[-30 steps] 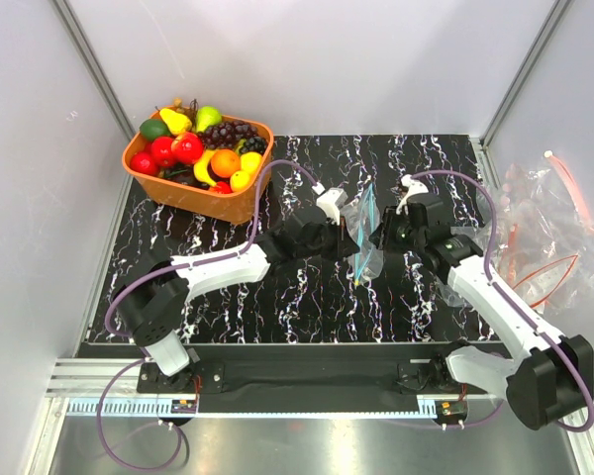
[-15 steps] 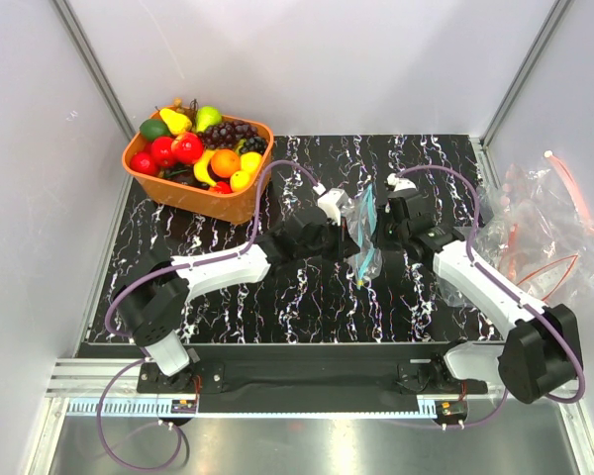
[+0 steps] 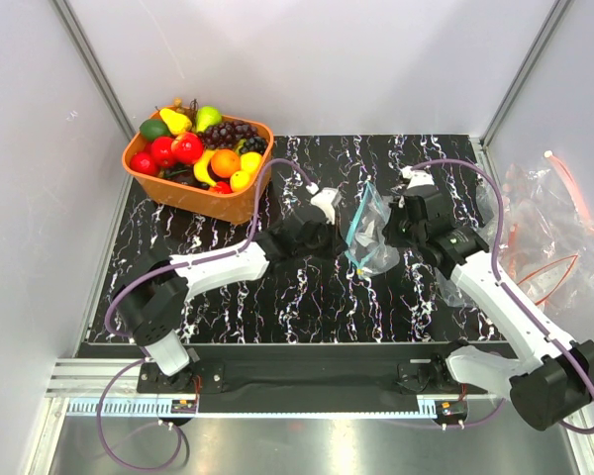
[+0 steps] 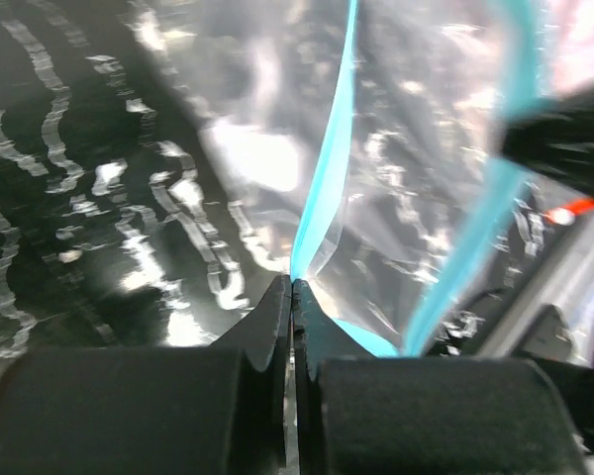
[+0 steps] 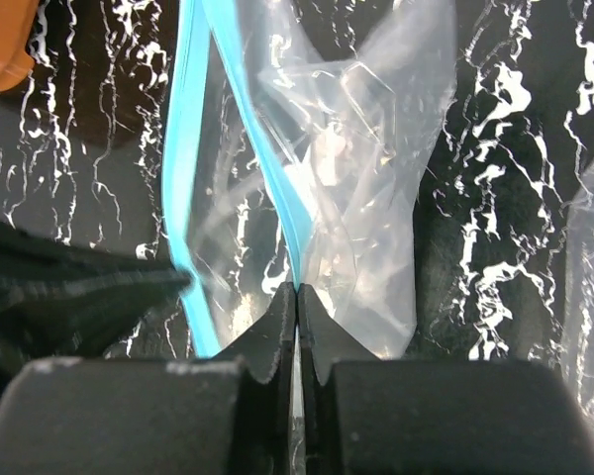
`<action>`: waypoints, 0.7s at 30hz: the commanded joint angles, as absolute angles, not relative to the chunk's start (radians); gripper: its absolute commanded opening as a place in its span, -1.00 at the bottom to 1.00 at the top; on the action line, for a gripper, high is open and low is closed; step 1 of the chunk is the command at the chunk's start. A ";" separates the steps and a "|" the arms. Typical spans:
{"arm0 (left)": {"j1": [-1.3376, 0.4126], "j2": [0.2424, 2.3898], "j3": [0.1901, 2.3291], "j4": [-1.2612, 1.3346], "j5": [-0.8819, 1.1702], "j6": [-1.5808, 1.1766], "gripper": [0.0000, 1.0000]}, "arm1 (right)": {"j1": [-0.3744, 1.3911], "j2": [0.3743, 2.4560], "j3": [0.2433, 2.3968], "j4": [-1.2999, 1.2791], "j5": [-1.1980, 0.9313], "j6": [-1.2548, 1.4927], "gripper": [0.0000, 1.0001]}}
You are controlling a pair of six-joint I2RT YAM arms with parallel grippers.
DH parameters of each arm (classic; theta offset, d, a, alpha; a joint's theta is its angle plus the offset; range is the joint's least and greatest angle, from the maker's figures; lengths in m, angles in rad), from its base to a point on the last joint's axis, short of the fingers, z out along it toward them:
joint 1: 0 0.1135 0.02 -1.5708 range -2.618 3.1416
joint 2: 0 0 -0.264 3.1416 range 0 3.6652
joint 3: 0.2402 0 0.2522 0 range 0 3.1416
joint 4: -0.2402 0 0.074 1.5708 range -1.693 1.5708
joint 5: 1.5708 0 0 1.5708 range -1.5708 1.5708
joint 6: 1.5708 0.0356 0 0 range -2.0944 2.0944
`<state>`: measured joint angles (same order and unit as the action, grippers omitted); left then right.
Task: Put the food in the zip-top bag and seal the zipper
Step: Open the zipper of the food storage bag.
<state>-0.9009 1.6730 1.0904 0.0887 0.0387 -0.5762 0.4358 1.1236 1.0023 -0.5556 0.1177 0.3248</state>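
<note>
The clear zip-top bag (image 3: 376,252) hangs between my two grippers over the middle of the mat. My left gripper (image 3: 345,237) is shut on one lip of the light blue zipper (image 3: 358,220), seen up close in the left wrist view (image 4: 327,178). My right gripper (image 3: 385,234) is shut on the other lip (image 5: 282,198). The two lips stand apart, so the bag mouth (image 5: 228,198) gapes. The bag looks empty. The food lies in the orange basket (image 3: 228,206) at the back left: several red fruits (image 3: 164,150) (image 3: 187,146), an orange one (image 3: 225,161) and several yellow ones (image 3: 249,161).
The basket also holds dark grapes (image 3: 233,132), a green pear (image 3: 208,117) and a lime (image 3: 153,128). A heap of clear bags with red-orange strips (image 3: 544,228) lies off the mat at the right. White walls enclose the back and sides.
My right gripper has drawn its lip to the right and my left gripper a little to the left. The two blue lips, close together before, now stand apart.
</note>
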 commanded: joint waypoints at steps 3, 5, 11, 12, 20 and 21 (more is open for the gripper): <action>-0.851 1.652 1.128 -0.005 -0.093 -0.531 -1.00 | 0.443 1.082 1.034 -0.598 0.150 0.321 -0.96; -0.850 1.635 1.124 -0.021 -0.087 -0.517 -0.99 | 0.443 1.078 1.034 -0.592 0.127 0.321 -0.96; -0.853 1.583 1.115 -0.003 0.040 -0.492 -0.12 | 0.443 1.137 1.063 -0.600 0.081 0.319 -0.98; -0.853 1.575 1.117 -0.003 0.047 -0.491 -0.06 | 0.446 1.146 1.066 -0.600 0.080 0.316 -0.99; -0.853 1.494 1.180 -0.052 0.121 -0.500 0.14 | 0.463 1.173 1.095 -0.597 0.078 0.302 -0.98; -0.854 1.485 1.193 -0.060 0.124 -0.505 0.15 | 0.465 1.173 1.098 -0.598 0.078 0.301 -0.97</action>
